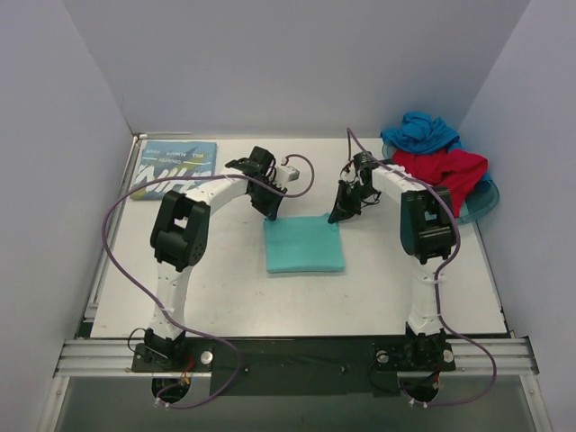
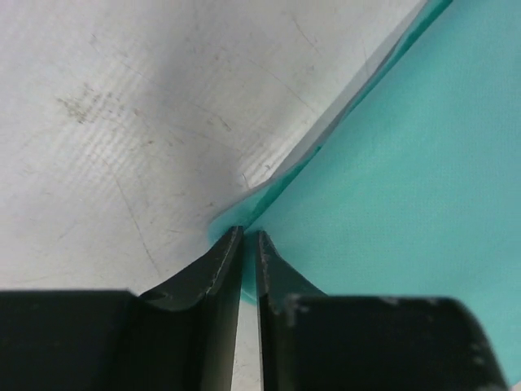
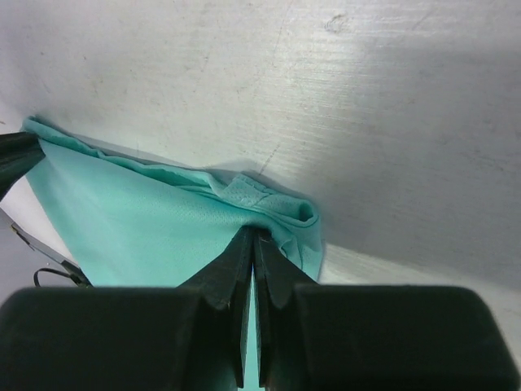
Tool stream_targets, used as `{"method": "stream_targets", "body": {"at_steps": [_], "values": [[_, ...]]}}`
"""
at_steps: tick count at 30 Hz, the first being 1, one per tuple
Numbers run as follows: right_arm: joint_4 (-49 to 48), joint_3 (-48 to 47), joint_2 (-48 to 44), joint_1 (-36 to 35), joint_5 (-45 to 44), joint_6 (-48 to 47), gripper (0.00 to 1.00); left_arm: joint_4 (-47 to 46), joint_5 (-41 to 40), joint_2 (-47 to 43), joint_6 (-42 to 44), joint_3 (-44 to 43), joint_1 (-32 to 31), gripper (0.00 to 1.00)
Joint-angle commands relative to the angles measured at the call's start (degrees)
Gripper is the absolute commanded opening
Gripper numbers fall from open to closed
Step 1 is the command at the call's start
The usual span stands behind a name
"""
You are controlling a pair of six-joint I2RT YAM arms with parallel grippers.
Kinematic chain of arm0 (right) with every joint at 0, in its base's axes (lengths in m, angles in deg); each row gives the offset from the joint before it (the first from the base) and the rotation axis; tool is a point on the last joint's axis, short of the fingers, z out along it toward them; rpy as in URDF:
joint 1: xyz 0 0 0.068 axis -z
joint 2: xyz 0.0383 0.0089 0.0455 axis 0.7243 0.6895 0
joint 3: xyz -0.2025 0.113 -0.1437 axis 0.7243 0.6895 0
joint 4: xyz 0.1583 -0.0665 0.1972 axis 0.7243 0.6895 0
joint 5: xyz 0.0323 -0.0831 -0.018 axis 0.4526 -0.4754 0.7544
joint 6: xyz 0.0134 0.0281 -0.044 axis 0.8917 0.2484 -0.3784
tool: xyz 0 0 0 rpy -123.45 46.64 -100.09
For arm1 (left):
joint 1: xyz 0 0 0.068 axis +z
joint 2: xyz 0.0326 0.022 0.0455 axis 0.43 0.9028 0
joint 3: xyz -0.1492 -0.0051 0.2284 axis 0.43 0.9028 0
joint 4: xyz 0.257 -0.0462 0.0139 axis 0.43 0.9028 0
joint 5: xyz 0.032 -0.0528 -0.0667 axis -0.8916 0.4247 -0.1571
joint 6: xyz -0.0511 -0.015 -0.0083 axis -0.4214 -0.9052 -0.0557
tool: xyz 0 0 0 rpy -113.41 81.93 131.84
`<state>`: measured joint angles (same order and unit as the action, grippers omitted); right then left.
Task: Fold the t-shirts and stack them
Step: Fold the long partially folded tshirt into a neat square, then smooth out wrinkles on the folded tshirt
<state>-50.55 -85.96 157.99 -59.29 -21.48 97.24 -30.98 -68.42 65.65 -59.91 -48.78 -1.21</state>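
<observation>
The mint-green t-shirt [image 1: 304,245] lies folded into a small rectangle at the table's middle. My left gripper [image 1: 271,214] is at its far left corner, shut on the cloth's edge [image 2: 248,244]. My right gripper [image 1: 339,214] is at its far right corner, shut on the bunched corner [image 3: 254,236]. The blue-teal t-shirt with white lettering [image 1: 174,167] lies folded flat at the far left. The red t-shirt [image 1: 443,171] and the bright blue t-shirt [image 1: 419,131] lie crumpled in a heap at the far right.
The translucent blue tray [image 1: 481,202] holds the red and blue heap in the far right corner. Grey walls close the table on three sides. The arms' cables [image 1: 117,225] loop over the table on both sides.
</observation>
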Motion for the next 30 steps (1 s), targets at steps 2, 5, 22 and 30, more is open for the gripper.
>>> {"method": "stream_targets", "body": {"at_steps": [2, 5, 22, 30], "values": [[0.86, -2.68, -3.36, 1.46, -2.03, 1.98, 0.00, -2.90, -4.89, -3.00, -5.18, -5.30, 0.66, 0.27], [1.21, -2.78, -7.05, 2.69, -3.79, 1.89, 0.00, -1.85, -6.04, -5.99, -8.00, -5.13, 1.19, 0.31], [-8.80, 31.92, -25.35, -7.87, 5.10, 5.76, 0.00, -4.57, 5.74, -19.90, -2.47, 26.78, -12.26, 0.10], [-7.93, 39.23, -25.16, -3.64, -2.03, 3.92, 0.00, -1.32, 8.10, -19.98, 0.96, 29.06, -6.46, 0.10]]}}
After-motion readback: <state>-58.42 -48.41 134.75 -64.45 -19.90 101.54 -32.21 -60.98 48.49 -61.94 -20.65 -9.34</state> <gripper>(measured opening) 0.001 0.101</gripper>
